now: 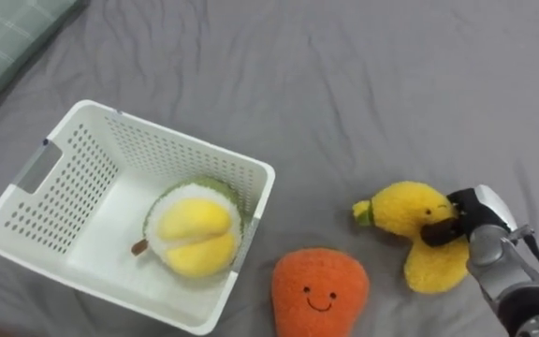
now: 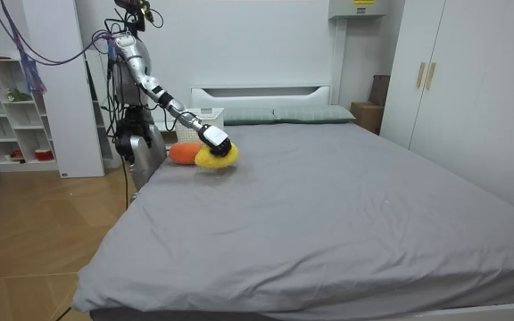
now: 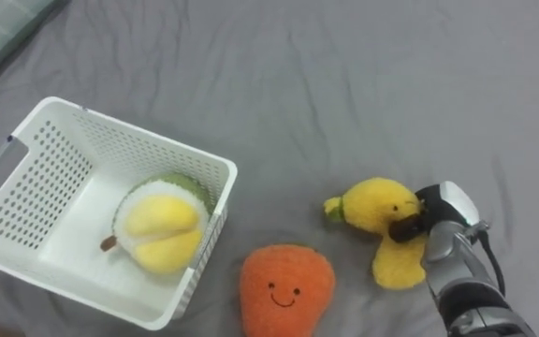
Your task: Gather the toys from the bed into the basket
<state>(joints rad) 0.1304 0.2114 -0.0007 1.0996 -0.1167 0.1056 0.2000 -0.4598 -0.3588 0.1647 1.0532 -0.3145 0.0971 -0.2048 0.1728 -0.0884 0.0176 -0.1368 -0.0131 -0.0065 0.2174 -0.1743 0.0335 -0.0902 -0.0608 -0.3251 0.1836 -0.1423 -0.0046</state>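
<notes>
White headboard [image 2: 259, 92] against white wall [image 2: 257, 36]. Two pale green pillows [image 2: 313, 113] lying flat just in front of headboard. Brown cardboard box [image 2: 367, 112] right of headboard, between it and white wardrobe [image 2: 471, 89]; wardrobe doors closed, slim handles. Small white box [image 2: 353, 8] high on wall, above-right of headboard. Open white shelf unit [image 2: 5, 111] well left of headboard, small items on shelves. Wooden floor [image 2: 34, 232] left of headboard, nearer camera.
</notes>
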